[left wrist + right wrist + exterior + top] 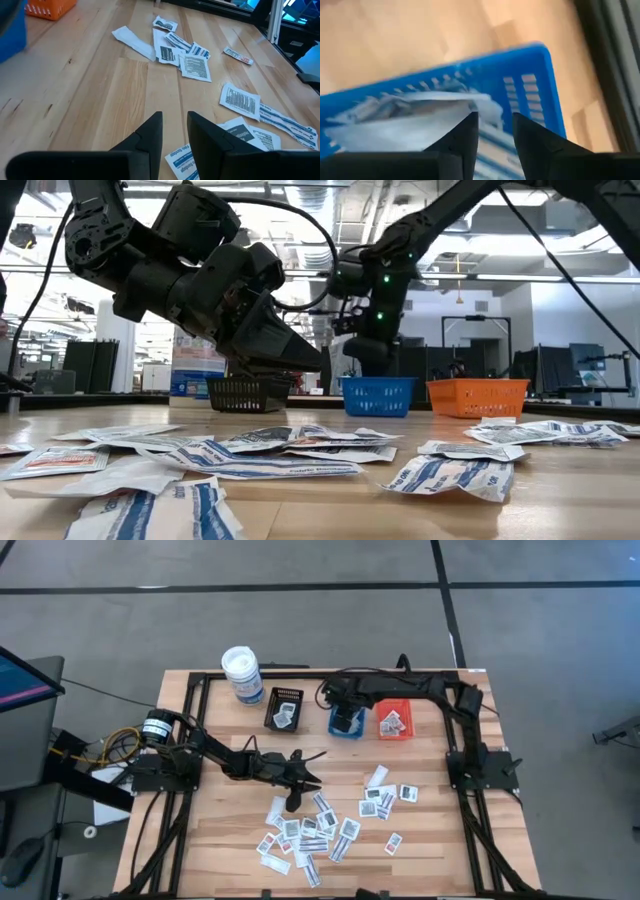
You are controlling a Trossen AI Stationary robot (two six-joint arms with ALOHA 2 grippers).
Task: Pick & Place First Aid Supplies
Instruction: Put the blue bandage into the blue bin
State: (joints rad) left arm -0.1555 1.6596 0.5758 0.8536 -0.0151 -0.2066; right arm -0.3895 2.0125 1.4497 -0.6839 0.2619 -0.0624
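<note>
The left pincer point(303, 783) hangs just above the tabletop point(215, 830), fingers slightly parted with nothing between them. Just beside and beyond it lie scattered packets point(320, 825): small, flat, white, with blue, red or dark print, some overlapping. The right pincer point(347, 722) hovers over the blue tray point(333, 730), fingers slightly parted; a white, blue-striped packet point(420, 117) lies below.

First aid supplies point(320, 828): small flat white packets, blue, red or dark print, strewn and overlapping on the table's near half. Some lie in the black, blue and orange trays.
</note>
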